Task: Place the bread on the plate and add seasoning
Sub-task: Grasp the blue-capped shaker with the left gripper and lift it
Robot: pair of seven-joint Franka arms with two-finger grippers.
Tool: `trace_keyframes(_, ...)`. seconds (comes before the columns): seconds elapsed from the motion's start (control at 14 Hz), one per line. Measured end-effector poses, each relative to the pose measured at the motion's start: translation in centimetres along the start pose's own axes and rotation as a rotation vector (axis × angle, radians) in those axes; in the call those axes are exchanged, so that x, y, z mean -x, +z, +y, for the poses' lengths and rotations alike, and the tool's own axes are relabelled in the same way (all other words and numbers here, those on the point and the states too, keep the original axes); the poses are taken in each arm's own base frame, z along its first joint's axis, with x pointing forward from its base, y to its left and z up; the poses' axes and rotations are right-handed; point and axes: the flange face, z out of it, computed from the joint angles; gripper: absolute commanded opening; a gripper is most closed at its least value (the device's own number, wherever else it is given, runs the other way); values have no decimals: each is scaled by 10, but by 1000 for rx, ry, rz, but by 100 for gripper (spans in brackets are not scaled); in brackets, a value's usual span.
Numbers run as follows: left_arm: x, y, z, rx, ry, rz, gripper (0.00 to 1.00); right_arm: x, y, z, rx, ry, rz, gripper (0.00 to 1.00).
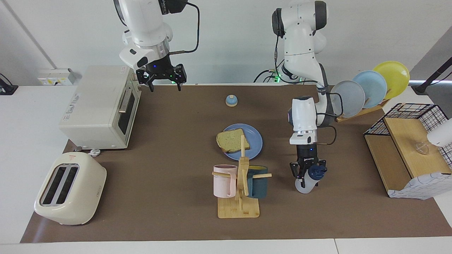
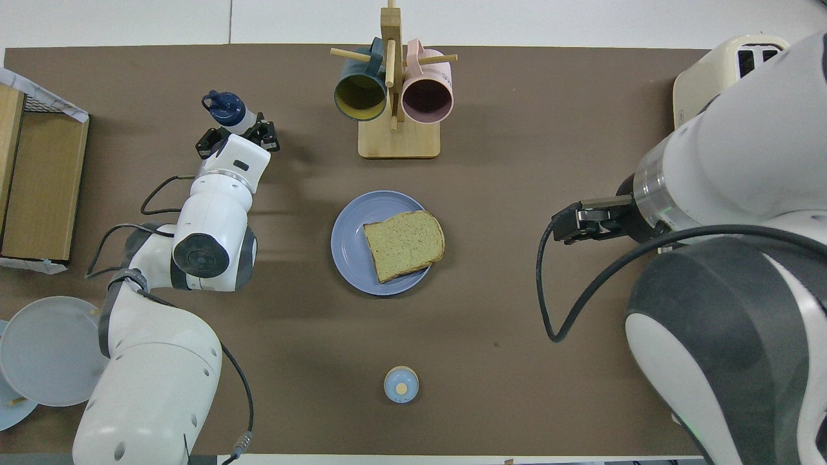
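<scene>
In the facing view, the left gripper (image 1: 306, 173) clamps its jaws on the translucent white seasoning bottle with a navy cap (image 1: 310, 179), toward the left arm's end. The right gripper (image 1: 163, 85) hangs wide open beside the cream oven (image 1: 95, 106).

From overhead, the tan toast slice (image 2: 404, 244) lies on the round blue plate (image 2: 347, 242).
</scene>
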Motion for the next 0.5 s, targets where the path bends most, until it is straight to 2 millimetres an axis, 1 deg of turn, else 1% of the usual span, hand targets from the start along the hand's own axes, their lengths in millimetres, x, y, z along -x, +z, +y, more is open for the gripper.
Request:
trace_keyframes(0.14, 0, 0, 0, -1, 4, 0, 0, 4, 8, 0, 17, -4, -22, 100)
trace_keyframes(0.29, -2, 1, -1, -5, 12, -5, 0, 5, 9, 0, 17, -7, -16, 100)
trace_keyframes(0.5, -15, 4, -2, -21, 9, -49, 0, 2, 8, 1, 10, -12, 7, 100)
